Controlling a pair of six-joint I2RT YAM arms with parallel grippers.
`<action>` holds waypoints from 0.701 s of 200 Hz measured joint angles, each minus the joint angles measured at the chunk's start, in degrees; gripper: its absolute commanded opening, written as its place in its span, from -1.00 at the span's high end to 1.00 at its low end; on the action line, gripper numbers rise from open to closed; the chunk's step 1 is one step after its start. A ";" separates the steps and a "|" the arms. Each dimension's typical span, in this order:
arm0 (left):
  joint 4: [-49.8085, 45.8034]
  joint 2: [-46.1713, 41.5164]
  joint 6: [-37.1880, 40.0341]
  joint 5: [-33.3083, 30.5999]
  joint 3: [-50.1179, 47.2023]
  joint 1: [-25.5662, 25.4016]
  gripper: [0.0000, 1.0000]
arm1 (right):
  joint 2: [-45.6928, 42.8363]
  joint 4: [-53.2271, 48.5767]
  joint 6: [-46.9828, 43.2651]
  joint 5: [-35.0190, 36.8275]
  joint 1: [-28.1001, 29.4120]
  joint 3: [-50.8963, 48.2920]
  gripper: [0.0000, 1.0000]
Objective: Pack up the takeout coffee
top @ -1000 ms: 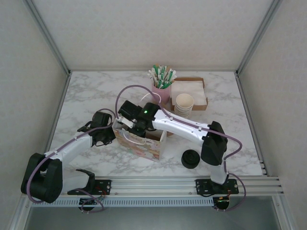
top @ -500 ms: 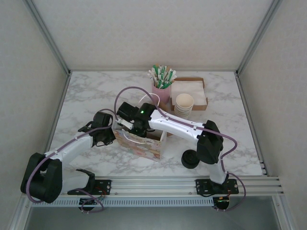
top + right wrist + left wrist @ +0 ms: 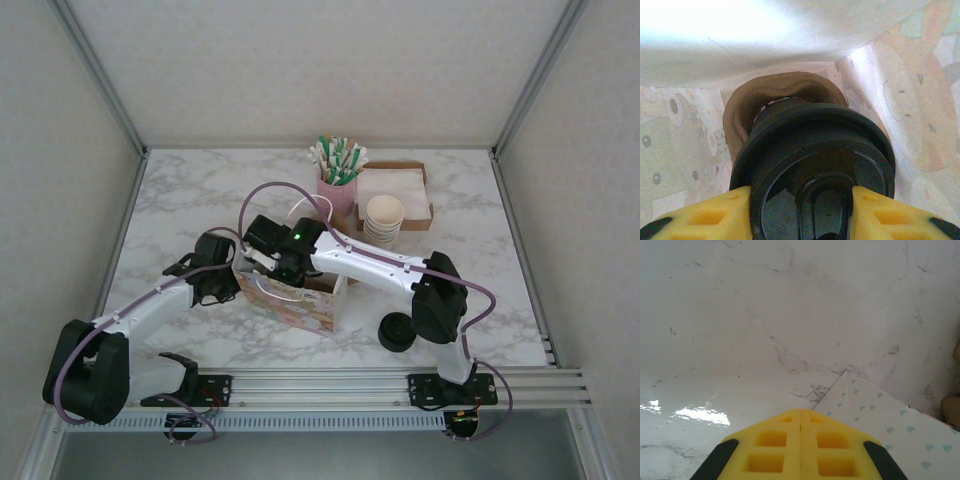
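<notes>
White marble-patterned table (image 3: 180,200): working ground. Stack of cream paper cups (image 3: 384,218) and pile of black lids (image 3: 397,332) off to the right, out of the arms' reach path.

Pastel-printed paper gift bag (image 3: 305,308): upright mid-table between both arms, mouth up. Placed so as to take the drink from above.

Left gripper (image 3: 228,278): at the bag's upper left edge. Yellow fingers (image 3: 772,440) pressed together in the wrist view, heart-dotted bag panel just beside them. Probably steadying the bag or holding its mouth open. Paper caught between them or not: cannot tell.

Right gripper (image 3: 272,262): reaching down through the bag's mouth. Wrist view: yellow fingers (image 3: 705,212) set against either side of the takeout coffee (image 3: 812,150), round black plastic lid uppermost, paper cup beneath hidden. Read as a side grip, keeping the drink upright for lowering.

Coffee inside the bag, printed walls all round, brown shape (image 3: 785,90) behind it. Resting or hanging: cannot tell.
</notes>
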 measured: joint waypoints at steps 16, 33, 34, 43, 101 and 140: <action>-0.52 -0.55 0.00 -0.15 0.28 0.00 0.89 | 0.00 -0.20 0.55 0.87 0.09 0.44 -0.20; -0.98 -1.33 0.00 -0.24 0.42 0.00 0.89 | 0.00 -0.44 0.70 2.29 0.15 0.92 -0.34; -1.01 -1.36 0.00 -0.26 0.42 0.00 0.89 | 0.00 -0.46 0.79 2.36 0.15 0.96 -0.34; -1.33 -1.77 0.00 -0.44 0.55 -0.02 0.88 | 0.00 -0.68 1.07 3.02 0.15 1.57 -0.43; -2.84 -3.39 0.00 -1.51 1.07 -0.02 0.88 | -3.48 -0.33 1.66 6.16 0.15 5.25 -0.84; -3.04 -3.39 0.00 -1.51 1.18 -0.02 0.89 | -6.47 -1.51 1.66 7.06 0.15 8.41 -0.86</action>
